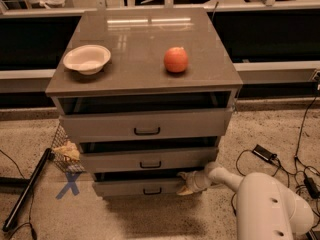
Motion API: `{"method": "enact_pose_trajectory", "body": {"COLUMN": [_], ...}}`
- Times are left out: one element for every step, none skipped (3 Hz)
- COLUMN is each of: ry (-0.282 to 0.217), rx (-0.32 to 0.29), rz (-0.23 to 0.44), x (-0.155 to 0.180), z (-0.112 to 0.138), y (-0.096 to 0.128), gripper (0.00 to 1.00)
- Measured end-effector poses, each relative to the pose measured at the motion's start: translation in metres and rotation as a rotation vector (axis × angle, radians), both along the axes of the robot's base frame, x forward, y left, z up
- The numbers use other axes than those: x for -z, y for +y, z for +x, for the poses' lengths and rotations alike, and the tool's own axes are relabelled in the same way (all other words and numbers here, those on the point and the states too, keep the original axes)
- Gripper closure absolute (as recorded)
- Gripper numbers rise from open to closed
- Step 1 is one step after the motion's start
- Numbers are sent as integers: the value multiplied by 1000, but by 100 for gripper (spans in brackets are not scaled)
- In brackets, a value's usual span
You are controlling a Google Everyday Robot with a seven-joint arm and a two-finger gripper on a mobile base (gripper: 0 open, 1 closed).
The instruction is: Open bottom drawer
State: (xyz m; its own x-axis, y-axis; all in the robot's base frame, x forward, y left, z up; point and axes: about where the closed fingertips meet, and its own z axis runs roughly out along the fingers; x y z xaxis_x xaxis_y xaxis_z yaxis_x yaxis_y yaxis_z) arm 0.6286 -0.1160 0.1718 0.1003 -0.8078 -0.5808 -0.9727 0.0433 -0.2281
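Bottom drawer (130, 188), lower centre of the frame, stands slightly proud of the cabinet, with the gripper (188, 184) at the right end of its front, just right of the small black handle (151, 191); the gripper is partly open. A pull from this off-centre corner would likely skew the drawer on its runners and jam it, or let the gripper slip off the edge. A jerk could also shift the cabinet and roll the orange fruit (176, 60) in the upper centre.
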Motion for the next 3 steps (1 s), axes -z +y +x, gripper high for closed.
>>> {"method": "enact_pose_trajectory", "body": {"ry": [0, 0, 2], "rx": [0, 0, -1], "rz": [0, 0, 1], "x": [0, -1, 0], "z": [0, 0, -1], "y": [0, 0, 1], "gripper": [28, 5, 0]}}
